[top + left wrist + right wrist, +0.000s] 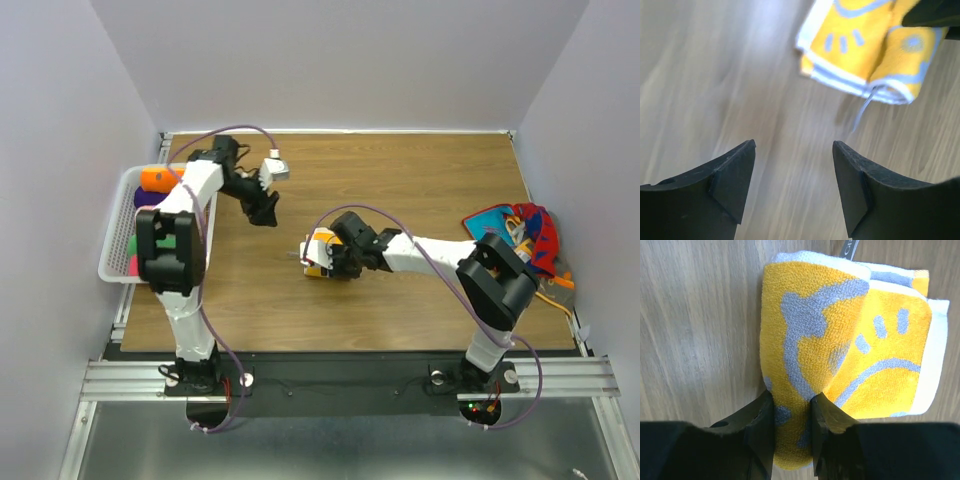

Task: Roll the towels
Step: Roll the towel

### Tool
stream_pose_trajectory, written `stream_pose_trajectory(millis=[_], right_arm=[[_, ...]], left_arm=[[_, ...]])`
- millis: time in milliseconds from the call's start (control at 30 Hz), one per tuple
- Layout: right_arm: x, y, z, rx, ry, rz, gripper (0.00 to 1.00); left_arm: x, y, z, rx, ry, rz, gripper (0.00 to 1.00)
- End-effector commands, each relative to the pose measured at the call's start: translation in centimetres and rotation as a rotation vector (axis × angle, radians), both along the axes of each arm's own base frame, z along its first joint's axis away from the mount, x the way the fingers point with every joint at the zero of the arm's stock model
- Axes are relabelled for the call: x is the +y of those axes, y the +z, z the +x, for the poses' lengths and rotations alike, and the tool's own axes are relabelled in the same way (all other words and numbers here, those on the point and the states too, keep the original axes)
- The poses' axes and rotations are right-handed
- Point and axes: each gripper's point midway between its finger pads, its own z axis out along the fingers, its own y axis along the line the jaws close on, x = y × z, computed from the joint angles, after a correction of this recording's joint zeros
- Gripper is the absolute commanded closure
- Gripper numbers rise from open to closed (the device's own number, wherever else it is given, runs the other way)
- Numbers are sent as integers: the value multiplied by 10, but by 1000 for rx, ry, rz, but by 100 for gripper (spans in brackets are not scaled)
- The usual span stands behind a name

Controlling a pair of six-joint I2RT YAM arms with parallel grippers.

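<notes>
A yellow towel [318, 255] with blue patterns and a white border lies partly rolled at the middle of the table. My right gripper [335, 258] is shut on its rolled part. In the right wrist view the roll [805, 340] is pinched between the right gripper [792, 405] fingers. My left gripper [268, 210] hovers up and to the left of the towel, apart from it. In the left wrist view the left gripper [794, 165] is open over bare wood, with the yellow towel [865, 45] beyond its fingertips.
A white slatted basket [113, 235] at the left edge holds rolled towels: orange [157, 178], purple [148, 197], green [134, 243] and pink [133, 264]. A heap of unrolled red and blue patterned towels [520, 235] lies at the right edge.
</notes>
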Motion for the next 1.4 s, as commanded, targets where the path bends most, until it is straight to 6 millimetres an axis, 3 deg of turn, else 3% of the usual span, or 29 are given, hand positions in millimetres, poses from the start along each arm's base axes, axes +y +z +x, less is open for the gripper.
stream_pose_trajectory(millis=[0, 133, 233, 267, 300, 367, 500, 533, 567, 633, 667, 700, 867, 1033, 1367], right_arm=[[-12, -17, -36, 236, -21, -88, 99], [-10, -19, -48, 375, -45, -104, 99], [-5, -12, -45, 459, -76, -84, 98], [3, -5, -46, 506, -72, -46, 98], [-3, -11, -47, 566, -95, -63, 98], [2, -4, -52, 665, -96, -45, 97], [3, -10, -61, 875, -113, -34, 97], [5, -11, -58, 892, -113, -18, 97], [5, -13, -58, 920, -121, -17, 96], [4, -12, -56, 971, -141, -4, 96], [3, -14, -59, 1028, -152, -4, 96], [2, -13, -57, 1054, -163, 7, 96], [-1, -17, -57, 1217, -192, 0, 94], [-2, -17, -54, 1273, -196, 9, 94], [-2, -17, -53, 1285, -189, 22, 93]], left_arm=[[26, 17, -10, -107, 116, -62, 20], [40, 21, -34, -253, 196, -47, 17], [50, 42, -49, -378, 241, -34, 13], [52, 63, -51, -465, 256, -45, 10], [54, 56, -62, -466, 252, -37, 9], [54, 72, -78, -549, 215, -40, 4], [37, 56, -113, -661, 69, 39, 3], [43, 47, -114, -657, 71, 75, 3], [28, 41, -125, -672, 5, 80, 3], [24, 32, -130, -728, -23, 123, 3], [8, 36, -135, -782, -82, 104, 3], [4, 29, -138, -787, -97, 112, 3], [-36, 24, -142, -804, -184, 108, 3], [-66, 17, -146, -817, -264, 91, 2], [-85, -19, -145, -770, -364, 145, 2]])
